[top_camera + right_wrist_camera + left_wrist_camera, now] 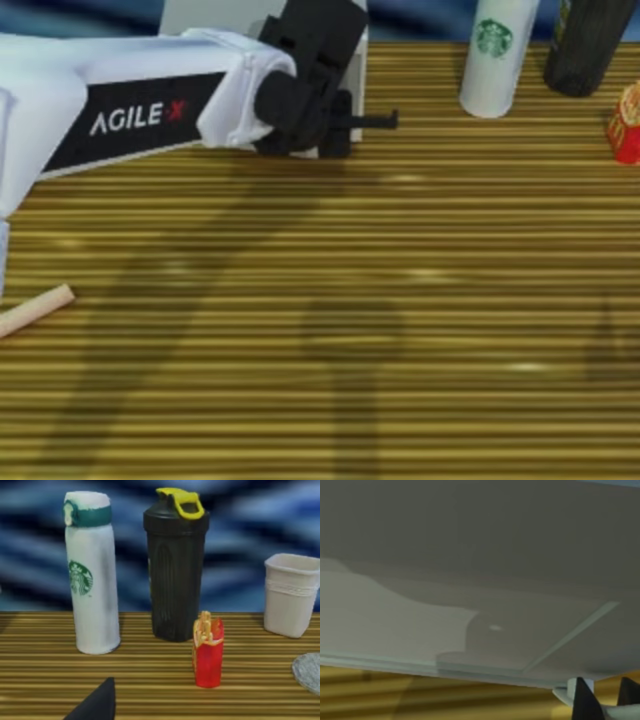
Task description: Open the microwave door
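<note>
Left gripper (pixel 385 121) at the microwave (pixel 215 15) front.
Finger spread: cannot tell; microwave door (pixel 470 580) fills its wrist view.

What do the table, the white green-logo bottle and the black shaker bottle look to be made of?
The table looks like ridged bamboo or slatted wood, with yellow-brown stripes and a slight sheen. The white green-logo bottle looks like painted metal or plastic, smooth and matte, with a teal lid band. The black shaker bottle looks like dull dark plastic with moulded ribs and a yellow flip cap. Being rendered, all three stay guesses.
</note>
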Motion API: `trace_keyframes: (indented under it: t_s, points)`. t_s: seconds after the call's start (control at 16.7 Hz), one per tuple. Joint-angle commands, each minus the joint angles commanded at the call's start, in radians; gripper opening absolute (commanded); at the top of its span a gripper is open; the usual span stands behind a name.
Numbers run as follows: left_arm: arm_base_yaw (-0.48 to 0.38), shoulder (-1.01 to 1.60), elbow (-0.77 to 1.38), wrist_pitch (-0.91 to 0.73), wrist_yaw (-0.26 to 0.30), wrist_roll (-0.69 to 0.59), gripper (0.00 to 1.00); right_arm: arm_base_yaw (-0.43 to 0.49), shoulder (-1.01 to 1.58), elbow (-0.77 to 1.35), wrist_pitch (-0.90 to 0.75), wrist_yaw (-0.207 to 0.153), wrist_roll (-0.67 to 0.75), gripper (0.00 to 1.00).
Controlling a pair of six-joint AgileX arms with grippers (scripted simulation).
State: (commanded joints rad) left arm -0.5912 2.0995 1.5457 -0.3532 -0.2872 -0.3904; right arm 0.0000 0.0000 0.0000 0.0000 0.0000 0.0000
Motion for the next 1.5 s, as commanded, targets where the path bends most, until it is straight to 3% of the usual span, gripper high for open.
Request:
trace_keyframes:
  t_s: [0.78,1.5]
  points:
    - [0.000,0.000,0.000,0.000,0.000,0.000,0.00,0.000,0.000,0.000,0.000,0.000,0.000,1.00]
    - [0.010,-0.043,-0.069,0.040,0.042,0.056,0.00,0.000,0.000,0.000,0.000,0.000,0.000,1.00]
